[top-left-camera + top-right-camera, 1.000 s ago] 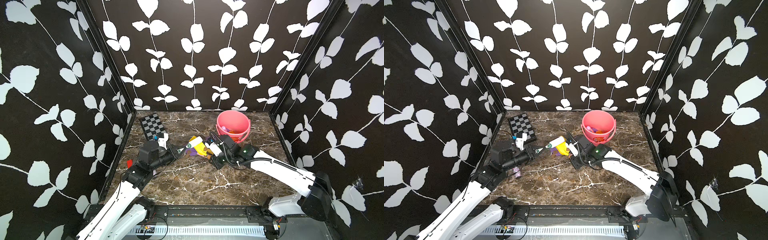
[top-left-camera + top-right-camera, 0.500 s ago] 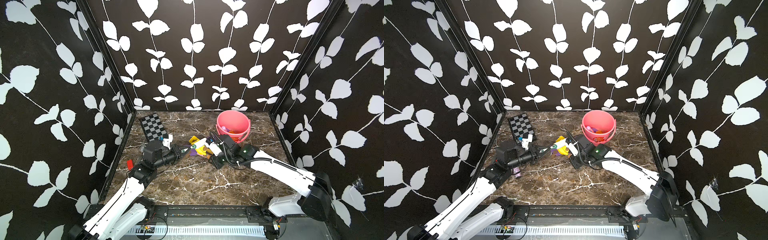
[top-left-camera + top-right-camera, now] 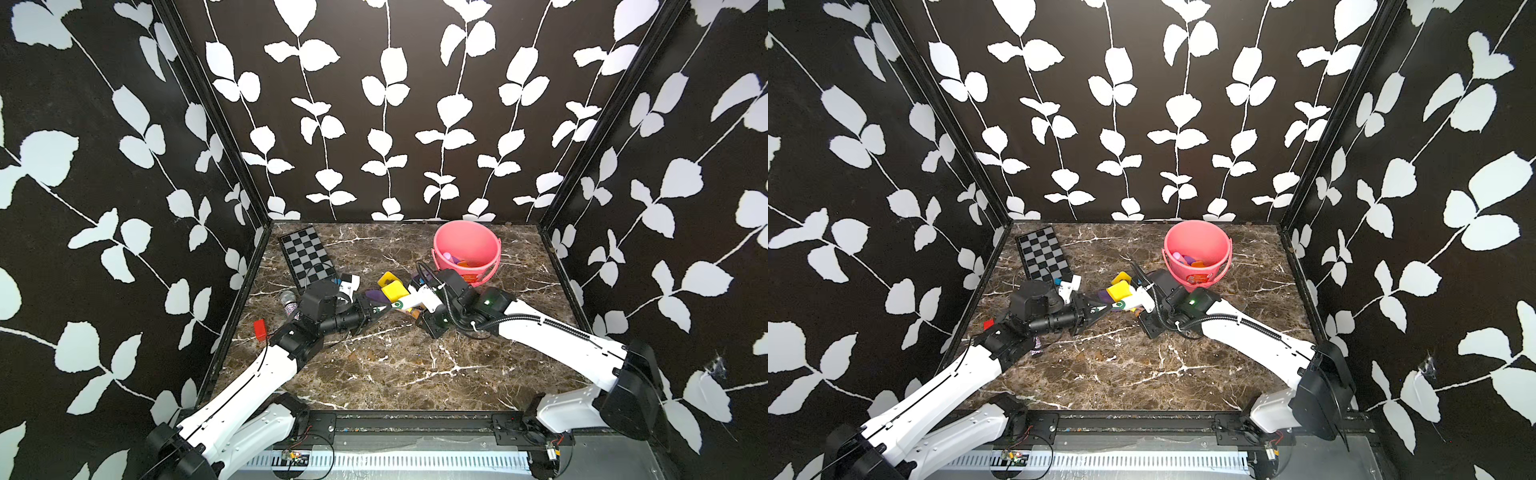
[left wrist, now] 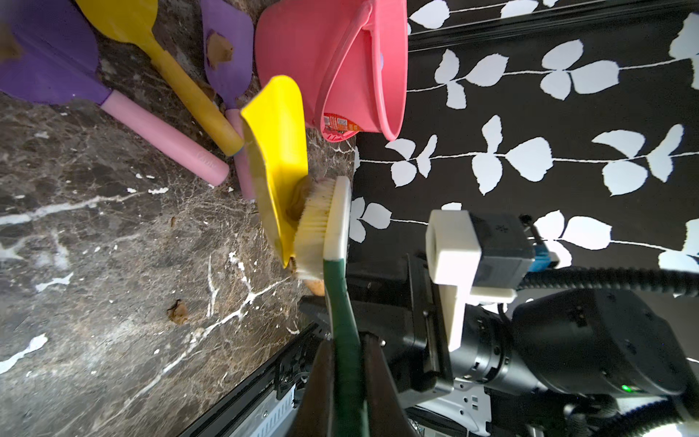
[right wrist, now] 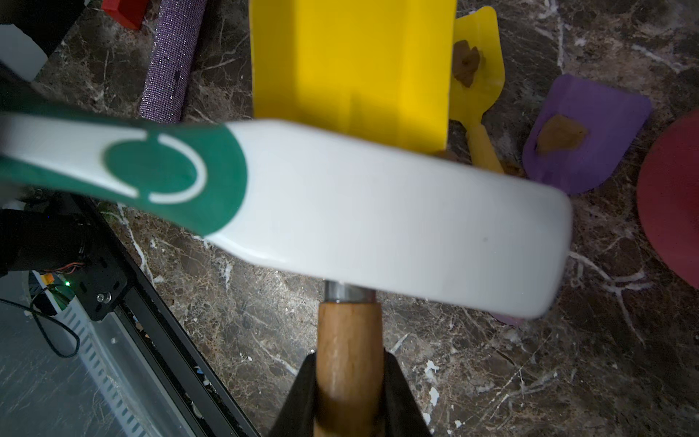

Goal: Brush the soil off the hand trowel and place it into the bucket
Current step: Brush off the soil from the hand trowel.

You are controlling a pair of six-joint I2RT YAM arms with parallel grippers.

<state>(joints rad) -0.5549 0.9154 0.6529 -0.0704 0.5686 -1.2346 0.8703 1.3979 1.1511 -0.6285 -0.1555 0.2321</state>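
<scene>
Left wrist view has my left gripper (image 4: 346,350) clamped tight on the green rubbery handle of the brush (image 4: 334,227), whose pale, stiff bristles press flat against the yellow trowel (image 4: 278,151). Over the last second my left arm has slid toward 3 o'clock, carrying the brush head farther along the blade, while the trowel has barely shifted (so I judge this a stroke under way, not the end of the cleaning). A tan, clay-like smear of soil (image 4: 297,196) clings to the smooth, glossy scoop beside the bristles, and a loose crumb (image 4: 178,313) lies on the marbled table (image 3: 395,370). My right gripper (image 5: 350,365) is closed on the trowel's round wooden grip and holds it near the table's middle, blade pointing toward 11 o'clock. At 1 o'clock stands the round pink plastic bucket (image 3: 466,239); the trowel is not yet in it.
</scene>
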